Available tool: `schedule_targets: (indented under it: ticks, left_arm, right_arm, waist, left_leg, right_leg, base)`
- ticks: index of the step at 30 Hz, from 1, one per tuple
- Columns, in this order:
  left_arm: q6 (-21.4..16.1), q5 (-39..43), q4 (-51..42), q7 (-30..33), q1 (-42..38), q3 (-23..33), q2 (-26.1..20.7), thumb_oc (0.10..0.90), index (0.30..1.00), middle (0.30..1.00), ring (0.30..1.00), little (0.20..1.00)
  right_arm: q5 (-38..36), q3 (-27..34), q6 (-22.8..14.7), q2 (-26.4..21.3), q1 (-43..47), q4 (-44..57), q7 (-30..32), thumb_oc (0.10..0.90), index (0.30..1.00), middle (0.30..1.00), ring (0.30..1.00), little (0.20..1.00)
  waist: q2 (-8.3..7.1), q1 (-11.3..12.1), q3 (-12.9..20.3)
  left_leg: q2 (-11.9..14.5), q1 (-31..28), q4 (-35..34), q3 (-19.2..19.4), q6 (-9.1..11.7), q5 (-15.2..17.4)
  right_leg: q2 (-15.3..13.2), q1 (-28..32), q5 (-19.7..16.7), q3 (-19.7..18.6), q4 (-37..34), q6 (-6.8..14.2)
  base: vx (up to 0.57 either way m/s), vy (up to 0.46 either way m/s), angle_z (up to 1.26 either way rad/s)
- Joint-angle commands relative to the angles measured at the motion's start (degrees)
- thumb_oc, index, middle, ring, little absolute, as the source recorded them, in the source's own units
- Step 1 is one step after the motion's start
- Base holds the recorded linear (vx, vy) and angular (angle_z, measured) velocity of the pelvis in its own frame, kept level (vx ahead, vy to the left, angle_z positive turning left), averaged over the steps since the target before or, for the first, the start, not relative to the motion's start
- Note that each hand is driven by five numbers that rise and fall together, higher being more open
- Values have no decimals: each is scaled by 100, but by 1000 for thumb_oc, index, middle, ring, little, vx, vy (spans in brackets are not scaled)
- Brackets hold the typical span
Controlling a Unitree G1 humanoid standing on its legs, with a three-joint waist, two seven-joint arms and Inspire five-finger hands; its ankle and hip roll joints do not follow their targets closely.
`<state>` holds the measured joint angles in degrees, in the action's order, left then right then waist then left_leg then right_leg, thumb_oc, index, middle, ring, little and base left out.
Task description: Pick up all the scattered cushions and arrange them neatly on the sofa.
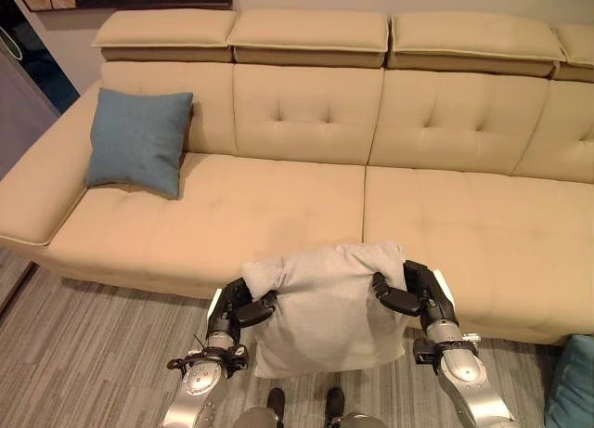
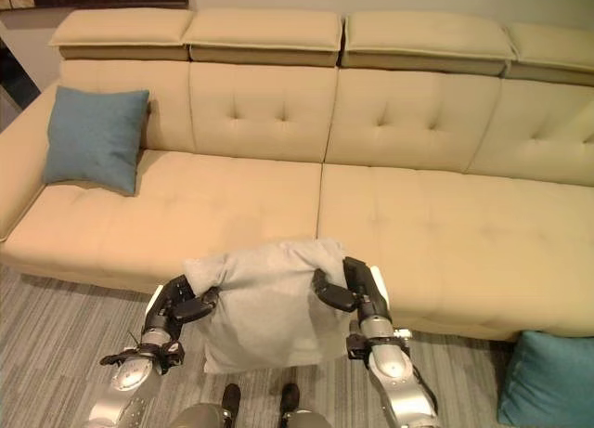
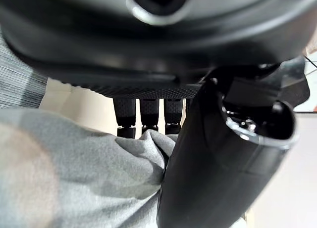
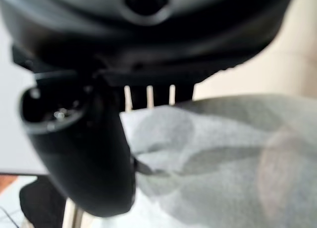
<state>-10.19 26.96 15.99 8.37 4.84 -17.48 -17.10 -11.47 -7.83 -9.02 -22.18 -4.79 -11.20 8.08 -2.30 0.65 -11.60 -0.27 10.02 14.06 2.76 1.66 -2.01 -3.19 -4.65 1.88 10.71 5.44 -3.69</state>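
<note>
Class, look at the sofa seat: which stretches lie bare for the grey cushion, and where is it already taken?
The seat is bare from beside the blue cushion at the sofa's left end rightwards across the middle seam to the right end. Only that left corner is taken. The grey cushion hangs before the front edge, pinched by the left hand and right hand. A teal cushion lies on the floor.

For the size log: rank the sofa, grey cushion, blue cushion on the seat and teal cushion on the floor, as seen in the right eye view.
1. sofa
2. grey cushion, nearest the camera
3. blue cushion
4. teal cushion, cut off, so unsure
</note>
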Motion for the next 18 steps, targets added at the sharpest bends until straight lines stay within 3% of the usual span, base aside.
schedule_targets:
  ticks: [1, 4, 9, 11, 15, 18]
  left_arm:
    - [-502, -65, -637, -331, -428, -17, 75, 400, 300, 300, 300, 300]
    - [-475, -141, -690, -303, -441, -15, 49, 400, 300, 300, 300, 300]
    - [-479, -137, -759, -298, -346, 42, 43, 400, 300, 300, 300, 300]
    - [-469, -111, -825, -323, -273, 134, -30, 400, 300, 300, 300, 300]
    - [-490, -107, -878, -271, -303, 212, -133, 400, 300, 300, 300, 300]
    - [-519, -111, -878, -264, -303, 269, -154, 400, 300, 300, 300, 300]
  right_arm:
    - [-149, 222, -761, 47, 326, 843, 96, 400, 300, 300, 300, 300]
    - [-139, 178, -745, 70, 379, 807, 142, 400, 300, 300, 300, 300]
    - [-89, 77, -719, 118, 435, 823, 120, 400, 300, 300, 300, 300]
    - [45, 9, -681, 223, 494, 844, 36, 400, 300, 300, 300, 300]
    - [58, -125, -672, 334, 689, 857, -28, 400, 300, 300, 300, 300]
    - [50, -171, -682, 383, 680, 870, -75, 400, 300, 300, 300, 300]
  waist:
    - [-140, -80, 484]
    - [-110, 17, 478]
    - [-69, 108, 576]
    - [-11, 197, 659]
    - [66, 191, 404]
    - [120, 209, 348]
  left_leg:
    - [34, 67, -498, -66, 83, 180]
    - [-102, 243, -827, -173, 116, -147]
    - [-218, 69, -933, -414, 29, -85]
    - [-241, -334, -1092, -226, -195, 72]
    - [-161, -544, -1046, 12, -393, 211]
    - [-122, -617, -1024, 103, -423, 322]
  right_leg:
    - [29, 739, -81, -303, -568, 730]
    - [144, 885, -23, -444, -623, 729]
    - [159, 1032, 121, -726, -556, 778]
    - [-24, 913, 240, -866, 147, 958]
    - [-180, 101, -285, -920, 1572, 1312]
    - [-345, -163, -273, -688, 1748, 1317]
  base:
    - [89, 5, -5]
    - [116, 19, -4]
    - [203, 98, -74]
    - [322, 293, -78]
    - [32, 118, -67]
    - [53, 19, -24]
